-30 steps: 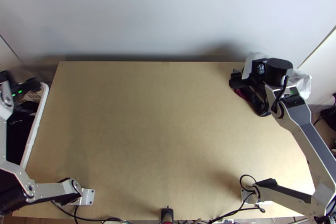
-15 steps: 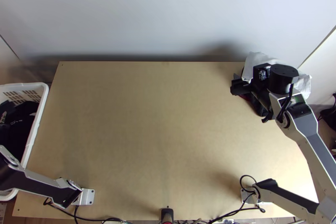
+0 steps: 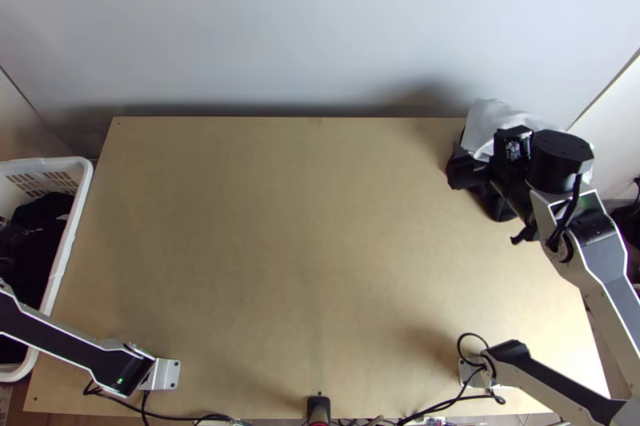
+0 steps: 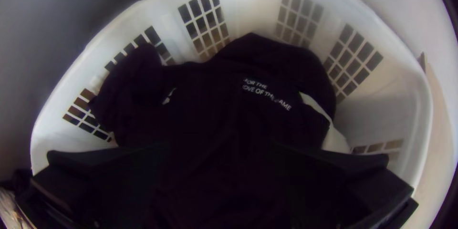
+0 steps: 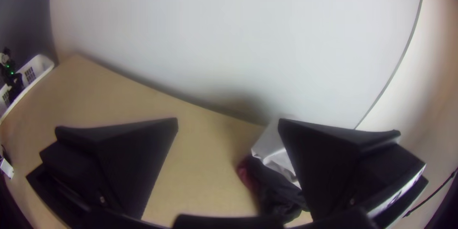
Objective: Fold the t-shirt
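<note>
- Top view: my left arm (image 3: 60, 338) has swung back toward the near edge over the last second, uncovering more of the basket (image 3: 74, 218) beside the table's left edge. The dark garment (image 3: 36, 238) lies inside it; I take this for the t-shirt.
- Same view: my right gripper (image 3: 462, 172) has drifted slightly nearer and rightward, at the far-right corner of the table (image 3: 280, 250), by white cloth (image 3: 496, 124) and dark cloth (image 3: 498, 207).
- Left wrist view: my left gripper (image 4: 220, 146) has its fingers wide apart over the basket, nothing clamped. Garment bunched, white lettering uppermost. Reading: picking stage; folding not begun. Next, probably lower, pinch one layer, lift it onto the table. Risk: a second piece of clothing comes along.
- Right wrist view: right fingers also spread, holding nothing. Judged free to help spread the shirt later.
</note>
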